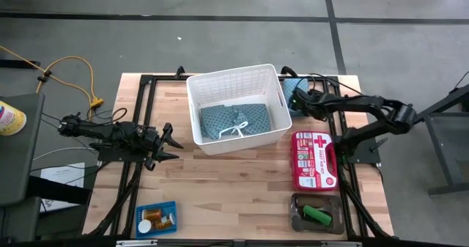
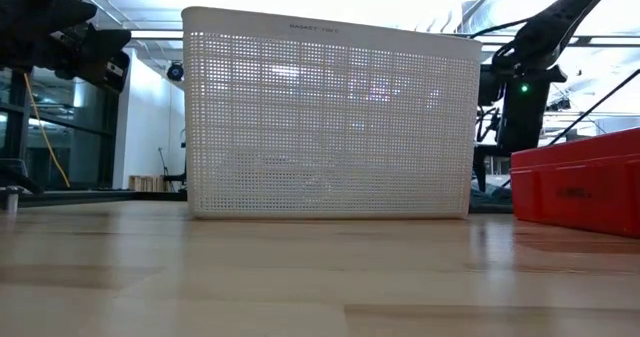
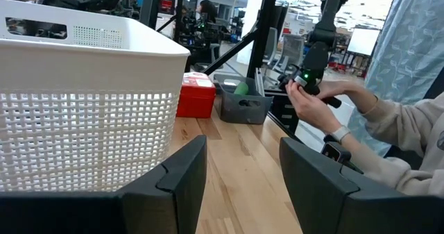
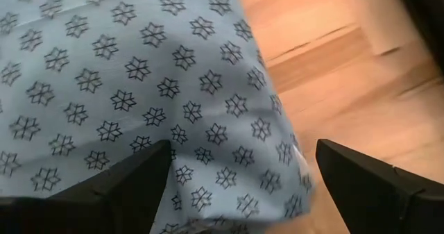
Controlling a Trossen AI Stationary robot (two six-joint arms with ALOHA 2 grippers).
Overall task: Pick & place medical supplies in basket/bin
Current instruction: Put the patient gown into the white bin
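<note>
Standing at the table (image 1: pixel 242 181).

White basket (image 1: pixel 238 104) sits upper centre of the high view. One teal patterned cloth (image 1: pixel 234 120) already lies folded inside it, white tie on top, so that item counts as placed.

Second teal cloth (image 4: pixel 139 74) lies on the table just right of the basket, upper right of centre; only a corner of it shows in the high view, under the arm. Right end effector (image 1: pixel 299 100) hovers directly over it. In the right wrist view both dark fingers stand spread wide, one either side of the cloth's edge, nothing between them yet. Judgement: jaws are held wide because soft fabric needs a broad bite; the step in hand is the descent onto this cloth.

Left end effector (image 1: pixel 170 146) waits left of the basket, centre left, pointing towards its wall. Fingers part-way apart, empty; the left wrist view shows bare table between them. Probably parked there to keep clear of the right arm's lift path.

Still untouched:
- blue mesh tray (image 1: pixel 155 218), lower left, holding two orange pill bottles with white caps.
- grey tray (image 1: pixel 316 214), lower right, with a green oblong piece (image 1: pixel 316 215).
- red first-aid case (image 1: pixel 314 160), right of centre.

A person's hands (image 3: pixel 312 105) show beyond the table in the left wrist view, working at some equipment.
</note>
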